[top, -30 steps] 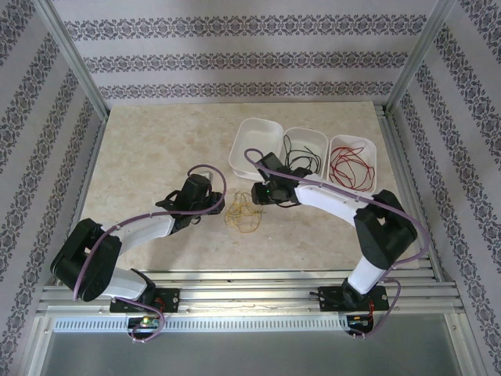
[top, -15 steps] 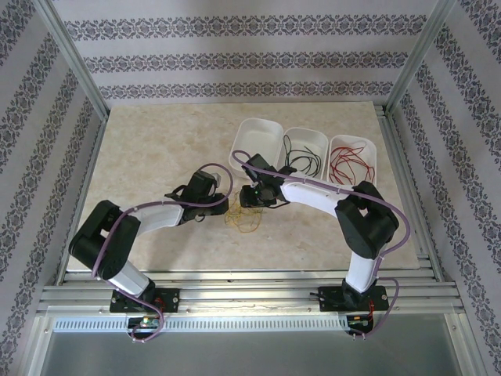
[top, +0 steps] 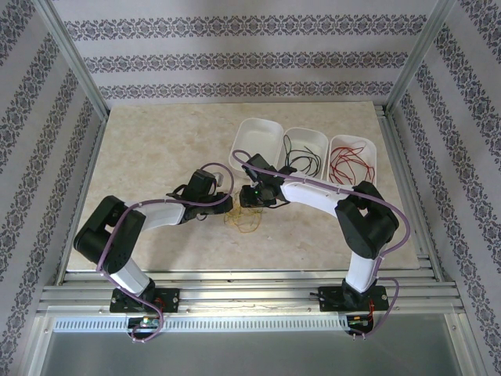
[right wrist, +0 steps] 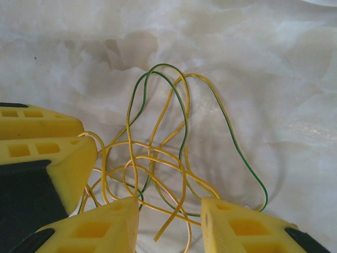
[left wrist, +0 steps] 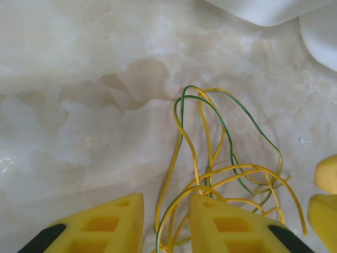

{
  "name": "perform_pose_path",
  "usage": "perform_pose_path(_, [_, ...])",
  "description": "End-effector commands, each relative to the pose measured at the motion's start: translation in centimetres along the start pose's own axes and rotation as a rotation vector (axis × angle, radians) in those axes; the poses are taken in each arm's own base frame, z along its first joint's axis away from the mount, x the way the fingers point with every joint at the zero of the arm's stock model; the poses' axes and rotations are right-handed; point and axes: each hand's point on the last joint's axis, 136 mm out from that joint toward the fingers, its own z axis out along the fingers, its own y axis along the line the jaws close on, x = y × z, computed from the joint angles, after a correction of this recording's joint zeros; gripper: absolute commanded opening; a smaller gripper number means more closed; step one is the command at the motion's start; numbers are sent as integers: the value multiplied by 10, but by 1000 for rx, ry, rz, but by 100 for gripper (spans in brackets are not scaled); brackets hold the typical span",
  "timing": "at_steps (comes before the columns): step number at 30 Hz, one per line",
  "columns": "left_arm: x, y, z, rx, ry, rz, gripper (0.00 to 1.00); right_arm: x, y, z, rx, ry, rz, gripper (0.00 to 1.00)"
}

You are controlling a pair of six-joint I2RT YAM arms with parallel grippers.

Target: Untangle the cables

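Marble table [top: 156,157]: tangled thin yellow-green wires [left wrist: 210,171].
Left gripper [left wrist: 166,203]: fingers [left wrist: 221,226] apart around strands, maybe to pull.
Right gripper [right wrist: 169,208]: apart too.

A pale marbled table [top: 156,157] bears three white trays [top: 258,145] and a tangle of yellow-green cables [top: 243,215]

Cable tangle [top: 243,216] on table [top: 156,149] between left hand [left wrist: 166,210], right hand [right wrist: 169,212]; trays [top: 257,141] behind.
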Motion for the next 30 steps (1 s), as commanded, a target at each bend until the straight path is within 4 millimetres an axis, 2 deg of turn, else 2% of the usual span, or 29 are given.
perform_pose_path(1, [-3,-2,-7,20,-19,-7,29,-1,-2,2,-8,4,28,37])
perform_pose_path(8, [2,4,0,7,-5,-14,25,0,-3,2,-12,2,37,38])
perform_pose_path(17, [-2,2,0,7,-18,-8,5,3,-15,5,29,7,44,38])
perform_pose_path(21, [-4,-1,-7,15,-31,9,1,1,-22,5,46,2,48,39])
perform_pose_path(30, [-12,-16,-37,63,-98,65,1,0,-35,7,87,5,46,41])
